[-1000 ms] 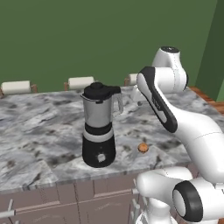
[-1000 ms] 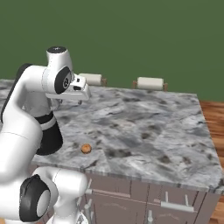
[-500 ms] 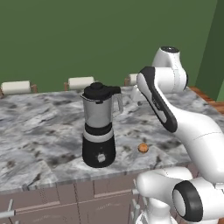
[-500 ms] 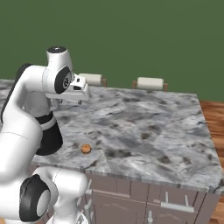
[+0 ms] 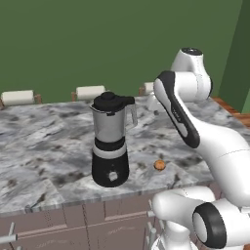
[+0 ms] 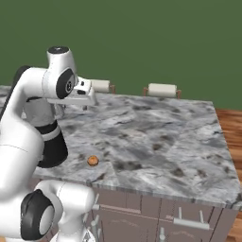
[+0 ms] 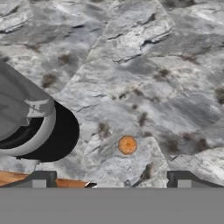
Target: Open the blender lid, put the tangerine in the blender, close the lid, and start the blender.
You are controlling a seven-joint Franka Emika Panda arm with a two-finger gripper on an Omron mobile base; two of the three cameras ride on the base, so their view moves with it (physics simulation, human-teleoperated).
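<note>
The blender stands near the counter's front edge, and the black blender lid sits on its grey jar. The tangerine lies on the counter just right of the black base. My gripper hangs high above the counter, behind and to the right of the blender, open and holding nothing. In the hand view its fingertips stand wide apart, with the tangerine below between them and the blender at the left. From the right, my arm partly hides the blender; the tangerine lies beside it.
White rolls stand along the back edge of the marble counter. Cabinet drawers with handles run under the front edge. A wooden floor lies beyond the counter's right end.
</note>
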